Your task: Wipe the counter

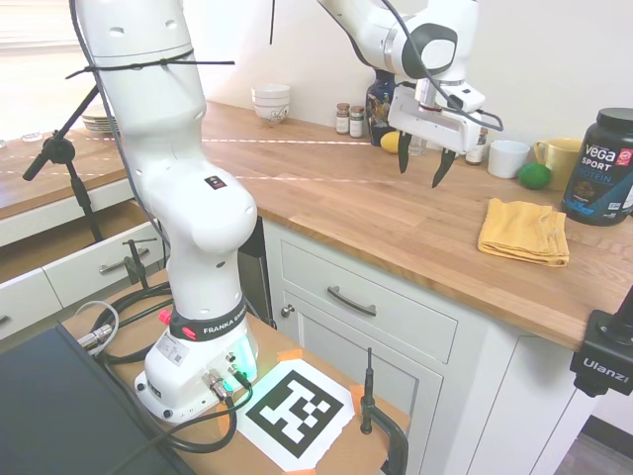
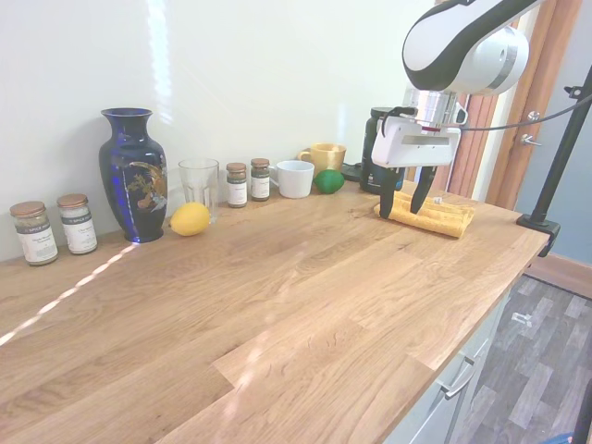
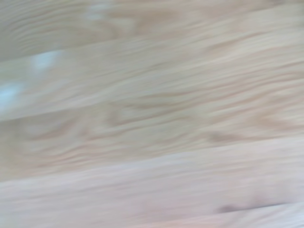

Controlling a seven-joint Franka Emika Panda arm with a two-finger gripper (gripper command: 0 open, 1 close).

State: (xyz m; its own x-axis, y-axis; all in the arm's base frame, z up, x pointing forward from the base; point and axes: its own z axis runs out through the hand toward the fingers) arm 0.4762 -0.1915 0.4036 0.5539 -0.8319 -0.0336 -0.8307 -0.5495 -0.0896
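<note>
the gripper (image 1: pixel 418 167) is seen hanging above the counter (image 1: pixel 326 193), its two dark fingers (image 2: pixel 386 200) spread apart with nothing held between them. in the first exterior view it is placed in the air in front of the row of things along the wall, clear of the wood. in the second exterior view the fingertips are seen against the near edge of a folded yellow cloth (image 2: pixel 437 215); whether they touch it cannot be told from that view, while the first exterior view shows the cloth (image 1: pixel 524 231) lying well apart from the gripper, flat on the counter toward the black protein tub (image 1: pixel 601 166).

the counter is shown as a long run of warm-brown plank strips above white cabinets (image 1: pixel 368 317). along the wall are set two spice jars (image 2: pixel 57 228), a dark blue vase (image 2: pixel 134 174), a lemon (image 2: pixel 190 218), a clear glass (image 2: pixel 198 185), two more small jars (image 2: pixel 248 181), a white mug (image 2: pixel 294 178), a yellow mug (image 2: pixel 323 156) and a green lime (image 2: pixel 327 180). stacked white bowls (image 1: pixel 271 102) are seen at the far end.

in the wrist view only blurred wood grain of the counter (image 3: pixel 152 118) is shown.
</note>
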